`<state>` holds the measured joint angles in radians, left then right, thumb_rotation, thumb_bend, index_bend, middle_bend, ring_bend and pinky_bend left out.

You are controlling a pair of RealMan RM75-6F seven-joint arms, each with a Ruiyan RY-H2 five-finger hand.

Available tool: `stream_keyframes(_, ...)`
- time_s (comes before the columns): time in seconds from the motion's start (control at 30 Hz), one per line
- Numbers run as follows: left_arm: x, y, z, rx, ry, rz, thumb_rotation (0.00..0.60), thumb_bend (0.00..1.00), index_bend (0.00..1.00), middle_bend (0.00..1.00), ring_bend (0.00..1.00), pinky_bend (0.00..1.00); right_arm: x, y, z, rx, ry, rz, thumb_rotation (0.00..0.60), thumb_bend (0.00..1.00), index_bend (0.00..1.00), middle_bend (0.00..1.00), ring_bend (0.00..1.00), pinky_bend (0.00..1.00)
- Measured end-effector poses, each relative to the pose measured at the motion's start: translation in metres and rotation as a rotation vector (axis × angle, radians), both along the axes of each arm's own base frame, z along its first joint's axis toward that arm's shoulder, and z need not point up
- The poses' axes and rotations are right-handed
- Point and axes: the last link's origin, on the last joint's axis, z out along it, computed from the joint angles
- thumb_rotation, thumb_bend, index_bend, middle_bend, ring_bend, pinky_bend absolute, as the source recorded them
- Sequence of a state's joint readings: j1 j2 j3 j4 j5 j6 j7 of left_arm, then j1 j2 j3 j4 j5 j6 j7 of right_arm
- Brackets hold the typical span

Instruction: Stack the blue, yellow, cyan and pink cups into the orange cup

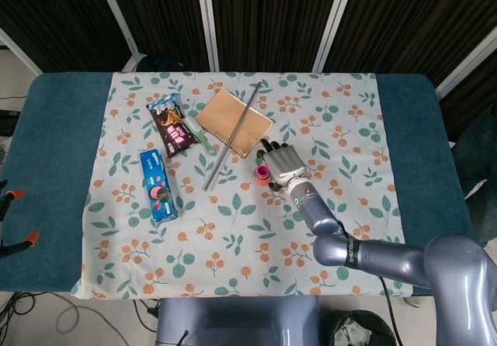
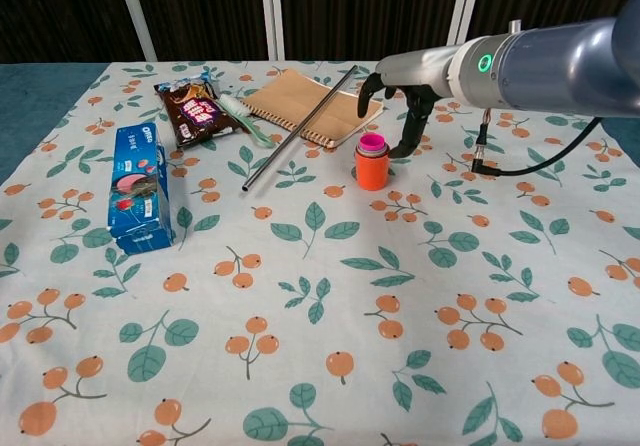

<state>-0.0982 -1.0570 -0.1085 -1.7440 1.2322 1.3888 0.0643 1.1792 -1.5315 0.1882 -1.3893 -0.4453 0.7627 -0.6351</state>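
Note:
The orange cup (image 2: 372,173) stands upright on the floral cloth near the table's middle, also seen as the orange cup (image 1: 262,181) in the head view. The pink cup (image 2: 372,144) sits nested in it, only its rim sticking out on top; from above it is the pink cup (image 1: 263,173). Another cup's rim shows between the two. My right hand (image 2: 405,118) hovers just right of the stack with fingers apart, holding nothing, and shows as the right hand (image 1: 283,162) in the head view. My left hand shows only at the left edge of the head view.
Behind the stack lie a brown notebook (image 2: 310,106) and a long metal rod (image 2: 298,131). Further left are a green toothbrush (image 2: 245,118), a dark snack bag (image 2: 195,111) and a blue Oreo box (image 2: 138,188). Floral tablecloth (image 2: 320,306) covers the near side.

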Motion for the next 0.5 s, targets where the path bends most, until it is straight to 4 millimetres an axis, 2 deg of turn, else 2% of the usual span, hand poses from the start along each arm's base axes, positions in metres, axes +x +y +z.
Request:
stream_keyframes(0.23, -0.001, 0.001, 0.001, 0.001, 0.003, -0.001, 0.600, 0.20, 0.23, 0.01, 0.00, 0.00, 0.002, 0.004, 0.008, 0.000, -0.014, 0.000, 0.600, 0.31, 0.00, 0.00, 0.07, 0.21)
stream_keyframes(0.4, 0.000, 0.000, 0.001, 0.000, 0.005, -0.004, 0.600, 0.20, 0.23, 0.01, 0.00, 0.00, -0.008, 0.018, 0.030, -0.058, -0.021, 0.036, 0.600, 0.31, 0.00, 0.00, 0.06, 0.19)
stream_keyframes(0.5, 0.000, -0.001, 0.000, -0.004, 0.008, -0.003, 0.600, 0.20, 0.23, 0.01, 0.00, 0.00, -0.027, 0.036, 0.051, -0.106, -0.010, 0.071, 0.600, 0.31, 0.00, 0.00, 0.05, 0.17)
